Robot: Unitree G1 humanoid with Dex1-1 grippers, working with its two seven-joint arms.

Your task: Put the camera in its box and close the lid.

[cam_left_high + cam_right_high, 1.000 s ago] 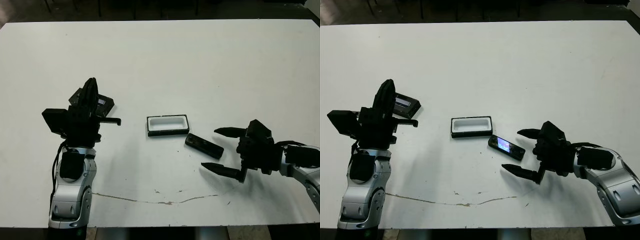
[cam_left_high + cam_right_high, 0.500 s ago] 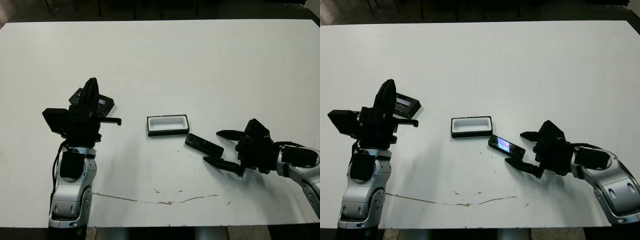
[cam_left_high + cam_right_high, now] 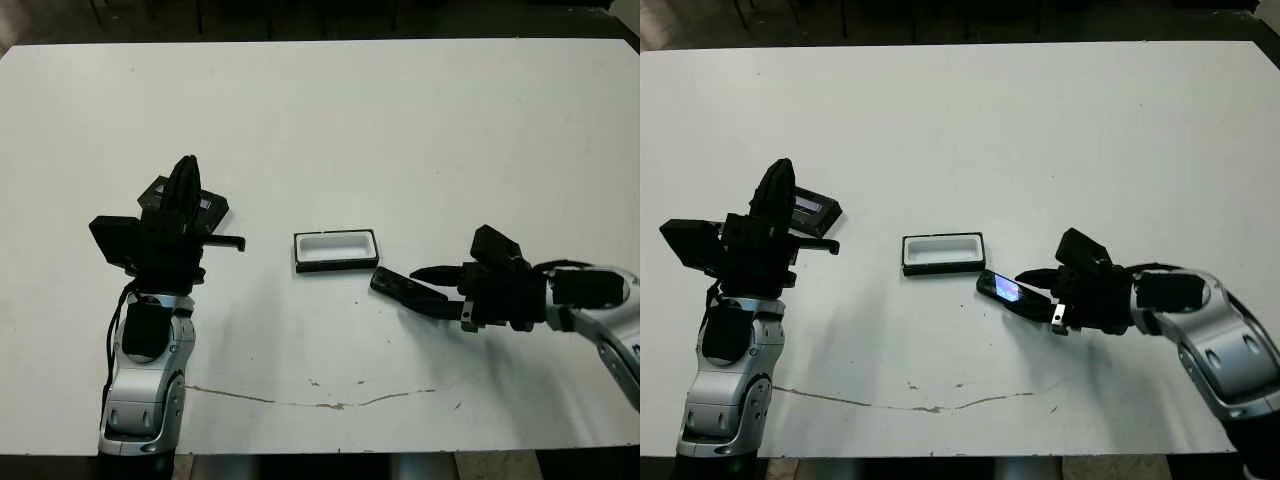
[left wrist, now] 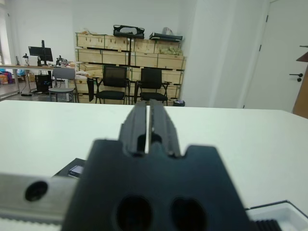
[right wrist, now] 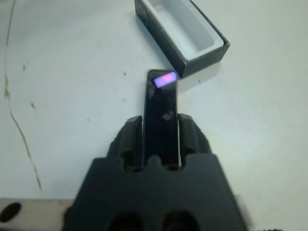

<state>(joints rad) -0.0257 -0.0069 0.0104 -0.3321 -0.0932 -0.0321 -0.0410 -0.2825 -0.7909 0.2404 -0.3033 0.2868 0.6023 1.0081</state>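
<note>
- Black fingers of our right end effector (image 5: 161,139) are closed on the camera (image 5: 160,113), one on each long side, gripping its near end.
- Our left end effector (image 4: 148,122) is clenched on nothing, its two fingers pressed together and pointing up off the surface (image 3: 400,130).
- We see the camera's far end lying just at 5 o'clock of the box (image 3: 336,250), near its right corner; whether the two touch we cannot tell.
- Our right wrist view shows the grip plainly, along with a purple glint at the camera's far tip and the box's white lining; the head views show the camera slanting across the surface, with a bluish reflection only in the right eye.
- The lid (image 3: 812,209) lies at 9 o'clock of the box, well apart from it, partly hidden behind our left end effector in the head views; our left wrist view catches only a dark corner of it.
- A thin brown crack (image 3: 320,400) runs across the surface at 6 o'clock of the box.
- Beyond the surface, our left wrist view shows office chairs (image 4: 130,82) and stacked wooden crates (image 4: 125,53).
</note>
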